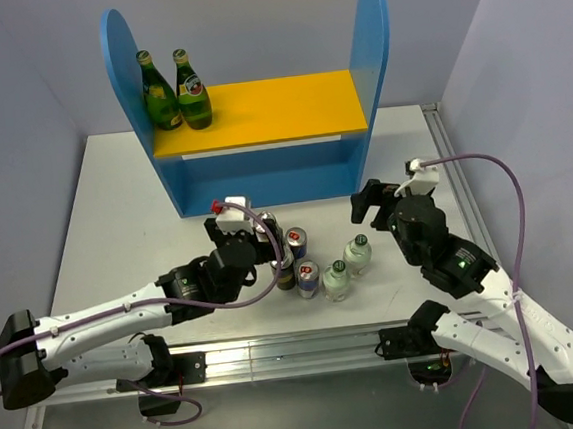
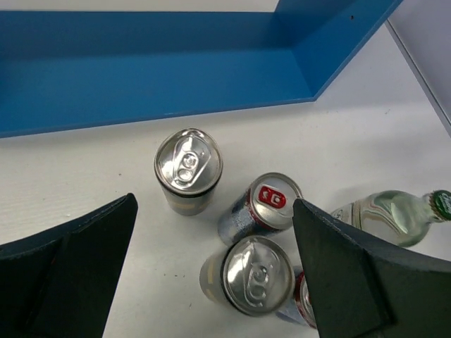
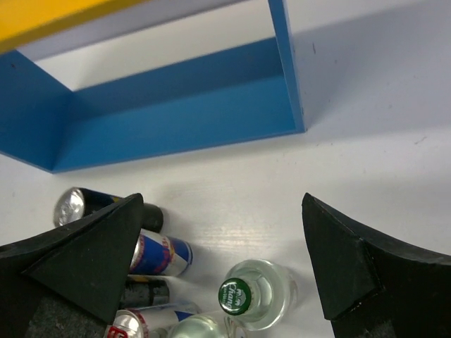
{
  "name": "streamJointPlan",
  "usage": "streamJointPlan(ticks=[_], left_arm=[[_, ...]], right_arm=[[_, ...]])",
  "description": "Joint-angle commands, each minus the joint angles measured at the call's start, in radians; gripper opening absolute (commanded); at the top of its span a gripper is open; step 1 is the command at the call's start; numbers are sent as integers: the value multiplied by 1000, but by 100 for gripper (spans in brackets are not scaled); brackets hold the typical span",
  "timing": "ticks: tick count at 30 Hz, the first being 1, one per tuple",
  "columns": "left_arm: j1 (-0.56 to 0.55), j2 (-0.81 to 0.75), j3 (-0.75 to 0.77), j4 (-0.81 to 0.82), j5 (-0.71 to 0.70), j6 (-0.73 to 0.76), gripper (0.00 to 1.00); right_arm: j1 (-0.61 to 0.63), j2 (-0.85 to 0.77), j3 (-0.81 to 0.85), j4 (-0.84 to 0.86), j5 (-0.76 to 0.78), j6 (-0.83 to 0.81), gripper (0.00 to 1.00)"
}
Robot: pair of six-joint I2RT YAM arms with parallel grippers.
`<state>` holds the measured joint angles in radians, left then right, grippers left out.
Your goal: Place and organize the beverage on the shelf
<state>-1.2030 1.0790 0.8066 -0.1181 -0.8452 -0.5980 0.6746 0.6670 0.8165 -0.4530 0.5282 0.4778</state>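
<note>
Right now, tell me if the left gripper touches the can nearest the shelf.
Apart. Left wrist view shows bare table between the can and the left finger, and another can towards the right finger.

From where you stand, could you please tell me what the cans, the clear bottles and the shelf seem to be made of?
Cans: metal, probably aluminium; bright brushed lids with pull tabs.
Clear bottles: see-through and glossy, glass or hard plastic; hard to say which.
Shelf: flat matte boards in blue and yellow, painted wood or plastic; cannot tell.
</note>
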Motion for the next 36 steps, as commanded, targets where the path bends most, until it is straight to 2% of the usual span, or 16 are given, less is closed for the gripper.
streamJointPlan(ticks=[1,3,6,15,28,34,36], left_arm=[[107,12,-50,168,185,17,99],[182,13,-76,205,239,9,99],[215,56,-61,227,268,27,99],[230,179,-26,291,319,35,99],[246,338,12,307,265,29,98],[252,368,16,317,222,18,93],[253,368,16,319,212,17,86]], right_arm=[[6,0,-33,50,-19,15,100],[6,-7,-42,51,-17,12,100],[6,-29,-56,53,-8,10,100],[6,-15,-68,68,-11,10,100],[6,-10,-80,80,-10,12,100],[8,-9,-86,85,-16,12,100],[6,-9,-88,85,-16,13,100]])
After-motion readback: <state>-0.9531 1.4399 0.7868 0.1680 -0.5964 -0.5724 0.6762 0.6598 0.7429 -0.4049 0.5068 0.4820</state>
